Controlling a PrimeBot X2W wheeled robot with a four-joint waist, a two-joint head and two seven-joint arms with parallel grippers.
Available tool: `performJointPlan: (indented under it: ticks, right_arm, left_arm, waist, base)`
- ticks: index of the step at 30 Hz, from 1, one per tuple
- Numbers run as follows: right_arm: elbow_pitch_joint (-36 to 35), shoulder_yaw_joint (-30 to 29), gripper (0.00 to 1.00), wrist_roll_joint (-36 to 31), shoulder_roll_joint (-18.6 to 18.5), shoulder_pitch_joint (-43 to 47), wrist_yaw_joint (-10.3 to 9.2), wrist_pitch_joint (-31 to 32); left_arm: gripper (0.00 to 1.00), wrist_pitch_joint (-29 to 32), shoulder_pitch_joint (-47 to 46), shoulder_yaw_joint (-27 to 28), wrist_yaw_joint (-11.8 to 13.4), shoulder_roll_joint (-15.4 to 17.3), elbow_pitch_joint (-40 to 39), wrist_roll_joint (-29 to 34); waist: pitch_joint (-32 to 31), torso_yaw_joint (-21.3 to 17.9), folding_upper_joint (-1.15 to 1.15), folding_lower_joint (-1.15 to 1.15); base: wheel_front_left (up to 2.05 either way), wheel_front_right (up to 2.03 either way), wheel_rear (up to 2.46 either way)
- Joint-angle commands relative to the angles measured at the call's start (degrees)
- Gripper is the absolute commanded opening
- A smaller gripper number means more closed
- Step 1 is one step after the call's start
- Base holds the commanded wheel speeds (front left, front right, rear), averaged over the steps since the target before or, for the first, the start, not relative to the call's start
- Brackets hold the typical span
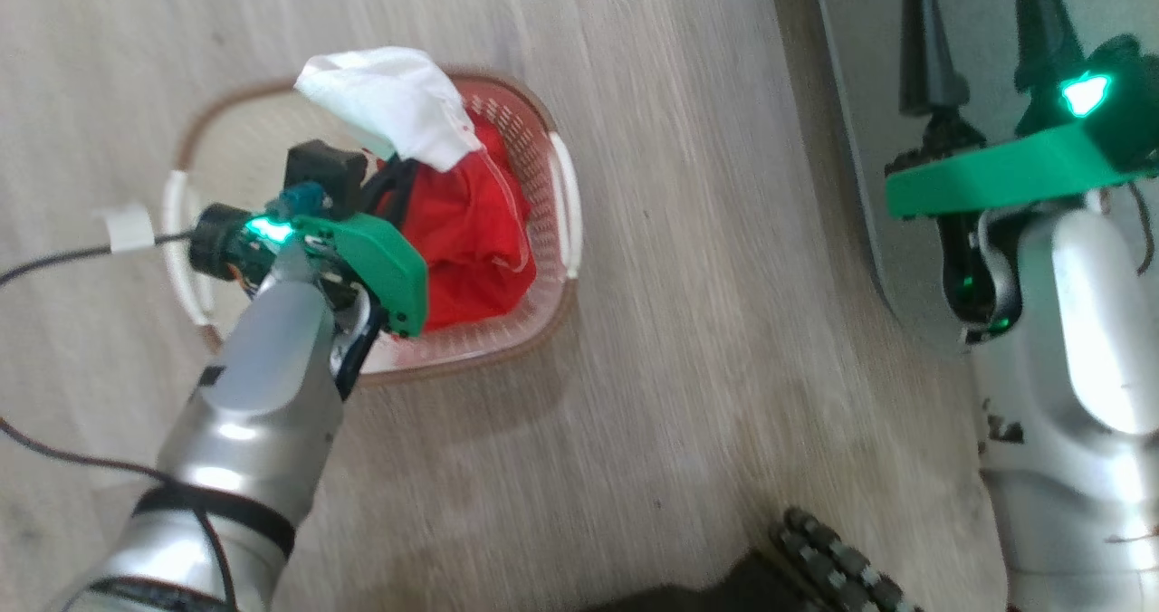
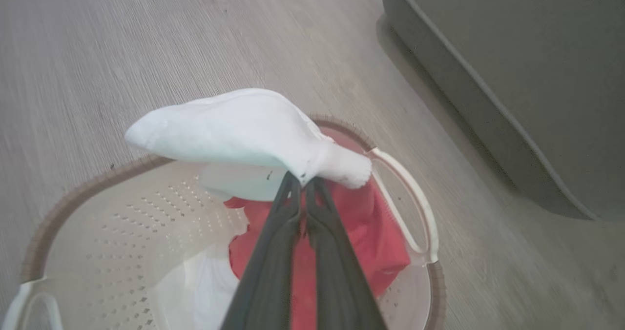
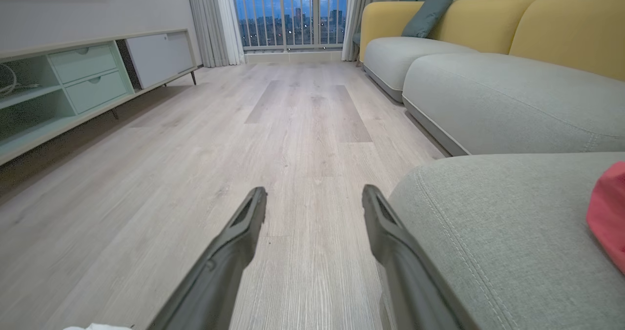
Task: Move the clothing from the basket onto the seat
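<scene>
**Left gripper pinches white cloth above the basket**

Two long dark fingers of the left gripper [image 2: 303, 181] rise from the bottom of the left wrist view, pressed together at their tips. They pinch one end of a white cloth [image 2: 234, 130], which hangs from the tips above the basket rim. Under the fingers, red clothing [image 2: 376, 242] lies bunched in the right half of the cream basket [image 2: 146, 213]. The basket's dotted left wall is bare. It has a brown rim and a white side handle, and it stands on a pale wood floor [image 2: 146, 42]. Beyond it, apart from it, is the rounded corner of the grey-green seat [image 2: 537, 76].

From the head camera, the silver left arm reaches down into the basket at the left. The right arm is held over the seat's edge at the right.

In the right wrist view, the right gripper [image 3: 315, 193] points along the floor with its jaws spread wide, holding nothing. Just to its right is the seat corner, with a red piece [image 3: 608, 213] lying on it at the picture's edge. Farther off are a grey sofa [image 3: 488, 95] with yellow backs, a low pale green cabinet [image 3: 73, 76] on the left, and a balcony railing [image 3: 288, 22] at the far end.
</scene>
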Motion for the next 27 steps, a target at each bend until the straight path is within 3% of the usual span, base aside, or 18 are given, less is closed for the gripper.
performJointPlan:
  ticks: [1, 14, 27]
  right_arm:
    - [-1.1, 0.9, 1.00, 0.1, -0.4, 2.2, -0.02, -0.4]
    - [4.5, 3.5, 1.00, 1.3, -2.3, 7.1, -0.02, -0.4]
    - [8.8, 5.9, 1.00, 3.1, -2.7, 12.6, -0.02, -0.4]
  left_arm:
    - [0.00, -0.7, 2.0, 2.1, 0.0, 0.5, -3.5, -0.3]
    - [0.00, -0.7, 11.8, 8.8, 0.1, -0.7, -19.9, 1.1]
    - [0.00, -0.7, 17.7, 10.3, -0.1, -1.4, -30.5, 2.3]
  waist:
    - [-5.6, 3.4, -0.01, 0.01]
    - [-19.0, 6.6, -0.01, 0.01]
    - [-28.9, 7.1, -0.01, 0.01]
  base:
    - [0.00, 0.00, 0.00]
    - [0.00, 0.00, 0.00]
    - [0.00, 0.00, 0.00]
